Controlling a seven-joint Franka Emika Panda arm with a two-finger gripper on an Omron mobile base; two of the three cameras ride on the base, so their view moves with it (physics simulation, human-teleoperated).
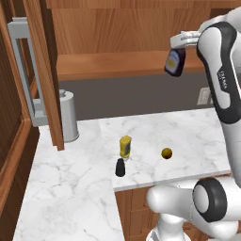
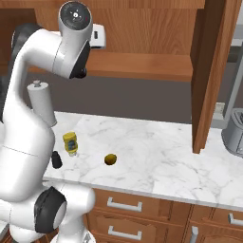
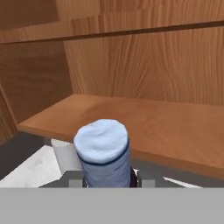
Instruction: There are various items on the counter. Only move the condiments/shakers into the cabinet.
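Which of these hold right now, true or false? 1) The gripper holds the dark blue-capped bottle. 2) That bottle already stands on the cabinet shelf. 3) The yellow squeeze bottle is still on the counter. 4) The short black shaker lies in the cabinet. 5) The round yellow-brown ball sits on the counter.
1) True: the gripper is shut on the dark bottle with blue cap and pale label.
2) False: it hangs in the air before the wooden cabinet's plank shelf.
3) True: the yellow squeeze bottle stands on the white marble counter.
4) False: the short black shaker stands on the counter.
5) True: the small round yellow-brown ball rests there.

Squeeze bottle (image 1: 125, 146) behind shaker (image 1: 120, 167), ball (image 1: 166, 153) right, on counter (image 1: 70, 197).
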